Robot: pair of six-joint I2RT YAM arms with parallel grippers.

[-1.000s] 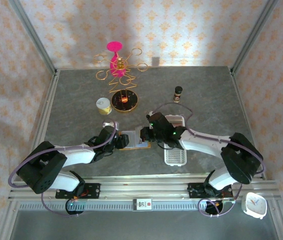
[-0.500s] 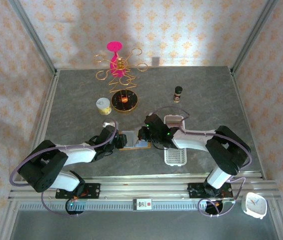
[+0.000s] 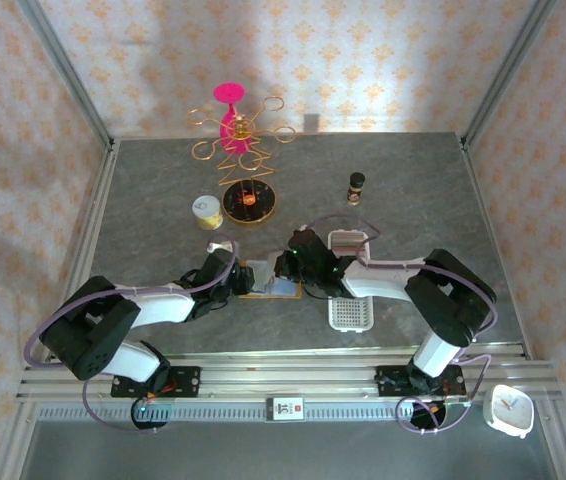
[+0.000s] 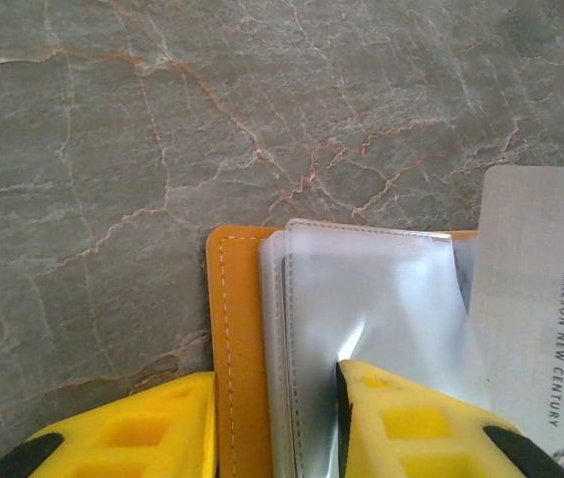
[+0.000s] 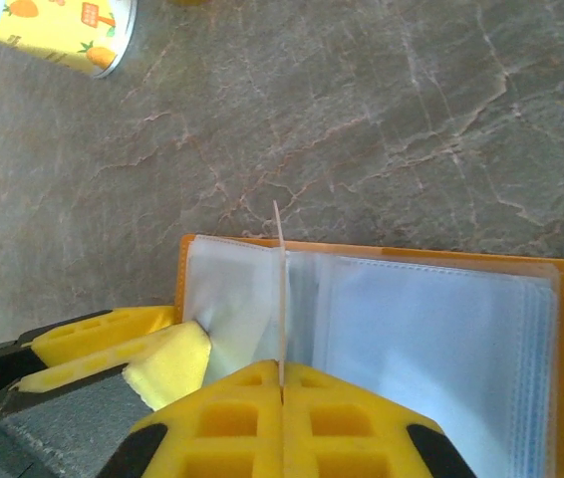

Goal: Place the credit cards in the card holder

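Observation:
The orange card holder [image 3: 275, 283] lies open on the table between the two arms, its clear sleeves [image 4: 382, 289] facing up. My left gripper [image 4: 277, 418] straddles its left side: one finger against the orange stitched edge [image 4: 237, 329], the other pressing a crease into the sleeves. My right gripper [image 5: 282, 373] is shut on a thin grey credit card [image 5: 280, 274], held upright and edge-on over the sleeves [image 5: 441, 329]. The same card [image 4: 541, 299] shows its printed face in the left wrist view. The left gripper's fingers [image 5: 167, 363] touch the leftmost sleeve.
A long white slotted tray [image 3: 351, 300] lies just right of the right gripper. Farther back stand a yellow can [image 3: 206, 211], a round dark dish [image 3: 250, 203], a small bottle [image 3: 356, 186] and a gold wire stand with a pink object behind it.
My left gripper's jaws have narrowed onto the holder's left side. The right arm has drawn in leftward, bringing the card over the sleeves.

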